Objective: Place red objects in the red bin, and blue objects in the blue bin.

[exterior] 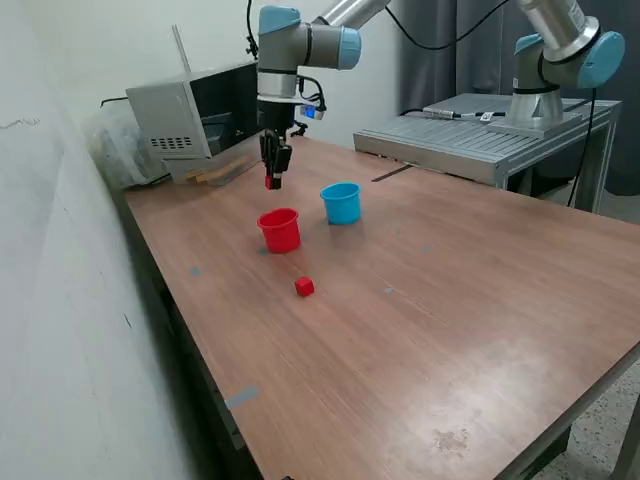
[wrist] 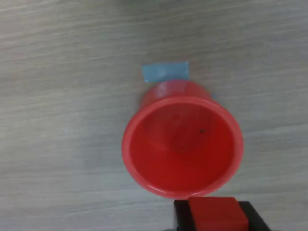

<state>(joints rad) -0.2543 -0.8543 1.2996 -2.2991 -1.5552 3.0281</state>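
Observation:
The red cup stands upright on the wooden table, with the light blue cup just to the exterior view's right of it. My gripper hangs above and behind the red cup, shut on a small red cube. In the wrist view the cube sits between the black fingers, beside the rim of the red cup, whose inside looks empty. A second red cube lies on the table in front of the red cup. No dark blue cubes are in view.
A grey box-like device stands at the table's back left corner. A second robot arm stands on a metal platform at the back right. A blue tape mark lies beside the red cup.

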